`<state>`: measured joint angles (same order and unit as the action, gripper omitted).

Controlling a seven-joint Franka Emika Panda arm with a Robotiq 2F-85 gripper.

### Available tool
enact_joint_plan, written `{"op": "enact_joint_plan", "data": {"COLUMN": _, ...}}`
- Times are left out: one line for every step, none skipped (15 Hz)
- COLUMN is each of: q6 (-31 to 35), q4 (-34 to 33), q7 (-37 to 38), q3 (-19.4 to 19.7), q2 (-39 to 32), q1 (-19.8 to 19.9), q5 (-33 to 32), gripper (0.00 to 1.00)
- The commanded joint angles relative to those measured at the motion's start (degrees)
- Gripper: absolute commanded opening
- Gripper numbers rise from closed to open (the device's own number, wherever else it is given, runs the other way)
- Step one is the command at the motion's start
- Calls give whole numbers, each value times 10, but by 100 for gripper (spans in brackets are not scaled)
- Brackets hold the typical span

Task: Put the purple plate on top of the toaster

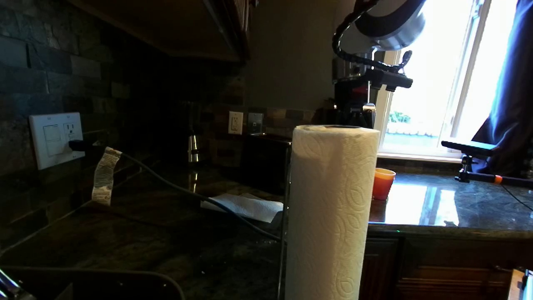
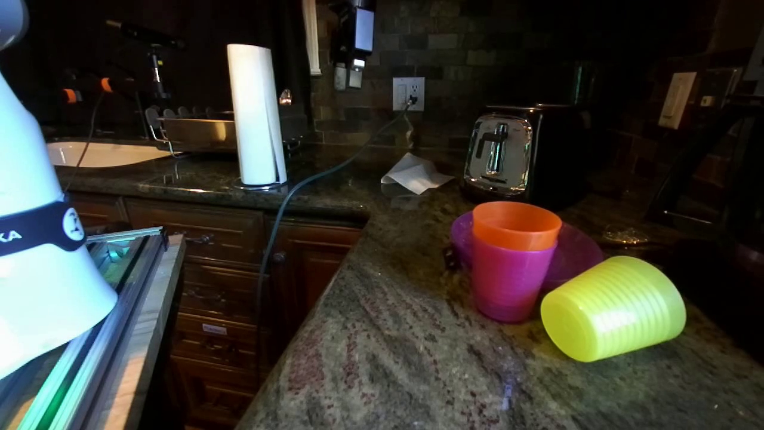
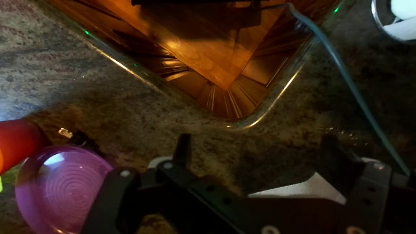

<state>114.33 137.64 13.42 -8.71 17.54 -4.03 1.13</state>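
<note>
The jaws stand wide apart and hold nothing: in the wrist view the counter and part of a white paper sheet show beyond the gap. The purple plate lies on the counter, lower down and off toward the left edge of that view, outside the gap, its near rim partly hidden by the jaws. Being round, it offers no long axis to match, so the move, I judge, turns on shifting sideways to it and choosing a stretch of rim to pinch. Around it things crowd: in an exterior view the toaster stands close behind the plate, a pink cup with an orange cup nested in it stands right in front, and a yellow-green cup lies tipped just beside; whether any cup touches the plate I cannot tell. A small dark object sits at the rim, touching or just beside it. The likeliest way in is the rim facing the counter's inside corner, past that object, where counter shows up to the front edge; the cable runs well apart, beyond the jaws.
</note>
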Motion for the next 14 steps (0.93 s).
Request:
{"op": "enact_joint_plan", "data": {"q6": 24, "q4": 12, "q7": -6, "q3": 31, "q2": -5, "q1": 24, "q5": -8, "gripper": 100}}
{"op": "enact_joint_plan", "data": {"q6": 32, "q4": 17, "q7": -4, "q3": 38, "q2": -6, "q1": 32, "q5": -14, "gripper": 100}}
{"op": "enact_joint_plan", "data": {"q6": 54, "q4": 24, "q7": -4, "q3": 43, "q2": -10, "q1": 38, "q5": -22, "gripper": 100}}
{"op": "enact_joint_plan", "data": {"q6": 87, "q4": 32, "q7": -12, "q3": 50, "q2": -15, "q1": 44, "q5": -26, "gripper": 100}}
{"op": "enact_joint_plan", "data": {"q6": 121, "q4": 39, "q7": -10, "q3": 55, "q2": -24, "q1": 51, "q5": -33, "gripper": 100}}
{"op": "enact_joint_plan", "data": {"q6": 160, "q4": 45, "q7": -23, "q3": 62, "q2": -36, "q1": 55, "q5": -33, "gripper": 100}}
{"op": "enact_joint_plan", "data": {"q6": 173, "q4": 43, "q7": -31, "q3": 69, "q2": -55, "q1": 58, "q5": -33, "gripper": 100}}
{"op": "enact_joint_plan", "data": {"q6": 208, "q4": 46, "q7": -35, "q3": 70, "q2": -75, "q1": 63, "q5": -47, "gripper": 100}}
{"op": "enact_joint_plan", "data": {"q6": 224, "q4": 45, "q7": -39, "q3": 74, "q2": -93, "q1": 64, "q5": -46, "gripper": 100}}
{"op": "enact_joint_plan", "data": {"q6": 247, "q4": 42, "q7": -42, "q3": 75, "q2": -113, "q1": 65, "q5": -52, "gripper": 100}}
{"op": "enact_joint_plan", "data": {"q6": 266, "q4": 38, "q7": -40, "q3": 74, "q2": -132, "q1": 65, "q5": -61, "gripper": 100}}
{"op": "enact_joint_plan", "data": {"q6": 279, "q4": 33, "q7": -35, "q3": 75, "q2": -149, "q1": 65, "q5": -70, "gripper": 100}}
{"op": "enact_joint_plan", "data": {"q6": 283, "q4": 24, "q7": -36, "q3": 75, "q2": -171, "q1": 63, "q5": -78, "gripper": 100}}
{"op": "enact_joint_plan", "data": {"q6": 284, "q4": 17, "q7": -25, "q3": 76, "q2": -185, "q1": 63, "q5": -98, "gripper": 100}}
